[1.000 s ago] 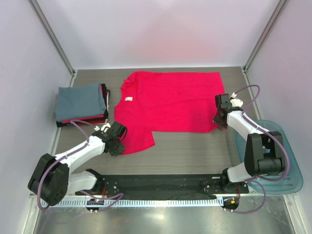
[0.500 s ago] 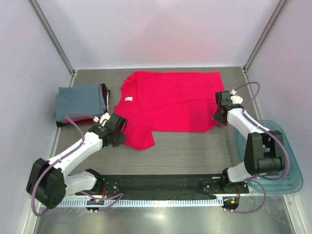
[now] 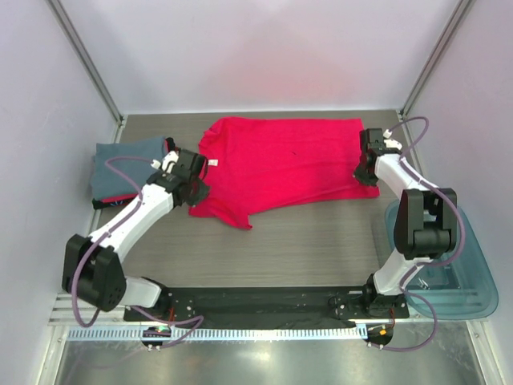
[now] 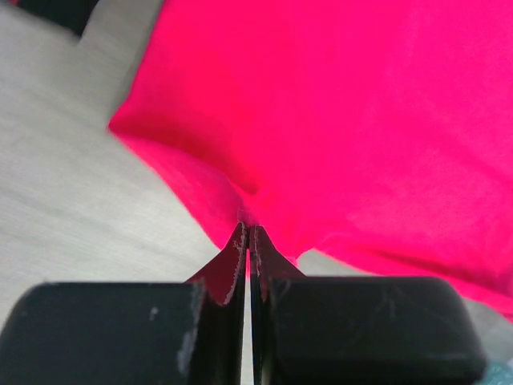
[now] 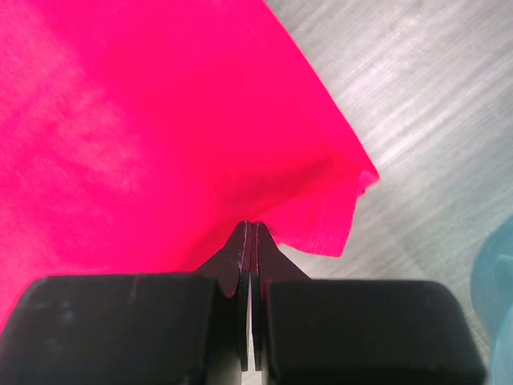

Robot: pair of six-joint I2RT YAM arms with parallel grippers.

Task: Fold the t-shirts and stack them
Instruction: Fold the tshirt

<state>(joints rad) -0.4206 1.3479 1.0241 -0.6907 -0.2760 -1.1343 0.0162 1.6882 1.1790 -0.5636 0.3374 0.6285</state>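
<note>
A bright red-pink t-shirt (image 3: 280, 164) lies spread across the back of the table, its white label (image 3: 213, 163) near the collar. My left gripper (image 3: 195, 186) is shut on the shirt's left sleeve edge (image 4: 240, 204), lifted and pulled inward. My right gripper (image 3: 363, 172) is shut on the shirt's near right hem corner (image 5: 321, 216). A stack of folded t-shirts, slate blue-grey (image 3: 128, 160) on top with red and dark ones under it, sits at the far left.
A translucent teal plastic tub (image 3: 445, 265) stands at the right near the right arm's base. A black base rail (image 3: 256, 303) runs along the near edge. Grey walls and metal posts close in the table.
Both grippers have moved away from me with the shirt's near edge in them. The near hem now lies folded further back, and the left sleeve has been drawn up toward the collar.
</note>
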